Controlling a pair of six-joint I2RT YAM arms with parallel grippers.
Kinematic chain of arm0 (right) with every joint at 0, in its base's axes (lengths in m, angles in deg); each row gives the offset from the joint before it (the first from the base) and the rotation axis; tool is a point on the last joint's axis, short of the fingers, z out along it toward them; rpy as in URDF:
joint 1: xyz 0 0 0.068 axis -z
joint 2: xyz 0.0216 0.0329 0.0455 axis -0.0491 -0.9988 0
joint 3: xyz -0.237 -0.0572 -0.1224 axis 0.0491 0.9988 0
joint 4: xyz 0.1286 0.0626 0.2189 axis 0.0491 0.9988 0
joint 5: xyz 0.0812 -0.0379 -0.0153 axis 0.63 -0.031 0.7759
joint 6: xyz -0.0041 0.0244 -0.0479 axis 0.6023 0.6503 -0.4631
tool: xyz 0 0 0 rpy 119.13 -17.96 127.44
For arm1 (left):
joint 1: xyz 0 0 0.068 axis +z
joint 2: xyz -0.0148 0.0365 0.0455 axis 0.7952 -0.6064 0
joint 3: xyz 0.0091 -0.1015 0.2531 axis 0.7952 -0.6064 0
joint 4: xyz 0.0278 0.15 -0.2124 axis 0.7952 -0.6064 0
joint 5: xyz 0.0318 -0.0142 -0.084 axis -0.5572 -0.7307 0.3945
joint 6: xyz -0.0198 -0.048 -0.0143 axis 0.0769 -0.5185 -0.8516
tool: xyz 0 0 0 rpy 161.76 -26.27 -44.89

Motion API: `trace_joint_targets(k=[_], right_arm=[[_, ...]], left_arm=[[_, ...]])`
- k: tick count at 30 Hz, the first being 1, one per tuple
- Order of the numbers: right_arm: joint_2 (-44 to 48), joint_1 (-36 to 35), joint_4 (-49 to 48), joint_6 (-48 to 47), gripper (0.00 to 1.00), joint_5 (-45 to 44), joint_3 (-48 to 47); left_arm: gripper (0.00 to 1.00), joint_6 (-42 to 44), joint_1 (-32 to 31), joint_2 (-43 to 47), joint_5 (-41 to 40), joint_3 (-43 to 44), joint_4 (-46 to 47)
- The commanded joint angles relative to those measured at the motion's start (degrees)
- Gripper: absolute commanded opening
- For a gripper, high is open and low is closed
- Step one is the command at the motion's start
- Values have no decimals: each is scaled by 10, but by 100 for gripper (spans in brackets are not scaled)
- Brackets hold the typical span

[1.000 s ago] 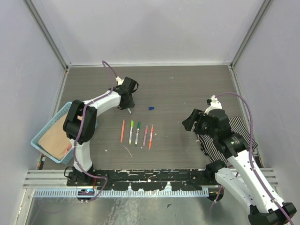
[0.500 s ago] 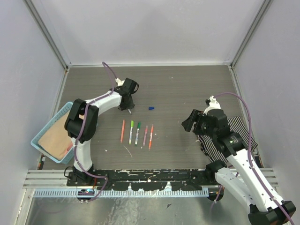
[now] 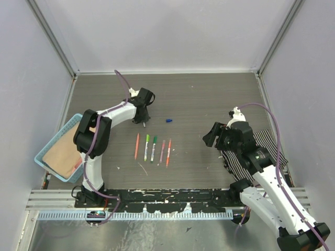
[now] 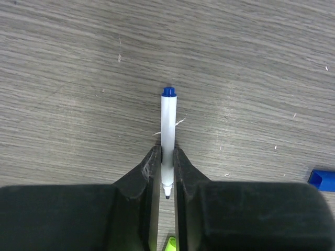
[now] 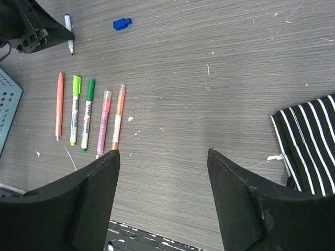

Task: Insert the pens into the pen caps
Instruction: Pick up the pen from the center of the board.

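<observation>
My left gripper point(image 4: 167, 152) stands low over the table at the back left, shut on a white pen point(image 4: 167, 130) with a blue end. The pen's dark tip points to the front, between the jaws. The same pen point(image 5: 68, 25) shows beside the left gripper point(image 3: 142, 121). A small blue pen cap point(image 3: 169, 120) lies loose to its right, also seen as the blue cap point(image 5: 121, 23). Several more pens lie in a row mid-table: an orange pen point(image 5: 59, 106), two green pens point(image 5: 75, 109), a pink pen point(image 5: 103, 122), an orange-and-white pen point(image 5: 118, 116). My right gripper point(image 5: 162, 154) hovers open and empty.
A blue basket point(image 3: 49, 144) holding something tan sits at the left edge. A black-and-white striped cloth point(image 5: 309, 141) lies under the right arm. Grey walls enclose the table on three sides.
The left jaws have narrowed onto the white pen. The right arm and the row of pens have not moved.
</observation>
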Motion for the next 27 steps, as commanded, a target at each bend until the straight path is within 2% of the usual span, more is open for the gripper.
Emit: trace_joint_targets(k=[1,7,13,27], right_arm=[[-3,1,-22,-5,73,9,-4],[-1,1,-25,-1,73,7,-6],[8,1,-32,5,73,2,-15],[15,1,-84,18,73,9,-8]], left_arm=[[16,-2,2,-11,-4,-12,10],[7,19,1,19,-8,-21,23],[6,60,-10,79,10,-33,45],[0,97,-138,217,37,-81,84]])
